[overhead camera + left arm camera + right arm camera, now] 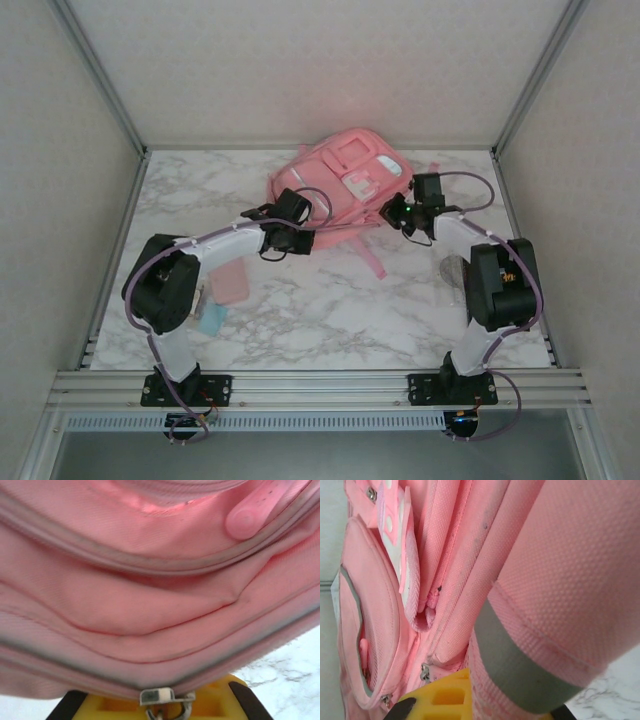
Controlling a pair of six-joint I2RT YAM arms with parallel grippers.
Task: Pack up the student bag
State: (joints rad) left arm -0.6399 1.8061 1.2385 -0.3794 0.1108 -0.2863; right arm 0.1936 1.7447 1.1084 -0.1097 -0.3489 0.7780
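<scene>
The student bag point(340, 175), a large pink backpack with white patches, lies at the back middle of the marble table. My left gripper point(293, 212) is at the bag's near left edge. In the left wrist view its yellow fingers point(115, 706) sit under a grey zipper slider point(157, 696), and the gripper point(161, 712) is shut on the metal zipper pull. My right gripper point(396, 213) is at the bag's near right side. There it point(505, 707) is shut on a thick pink fold of the student bag point(560, 595) with a grey band point(520, 665).
A flat pink pouch point(232, 281) and a small light-blue item point(212, 320) lie beside the left arm. A grey object point(453, 270) is partly hidden under the right arm. A pink strap point(368, 255) trails toward the table's middle. Metal posts and walls close in the table.
</scene>
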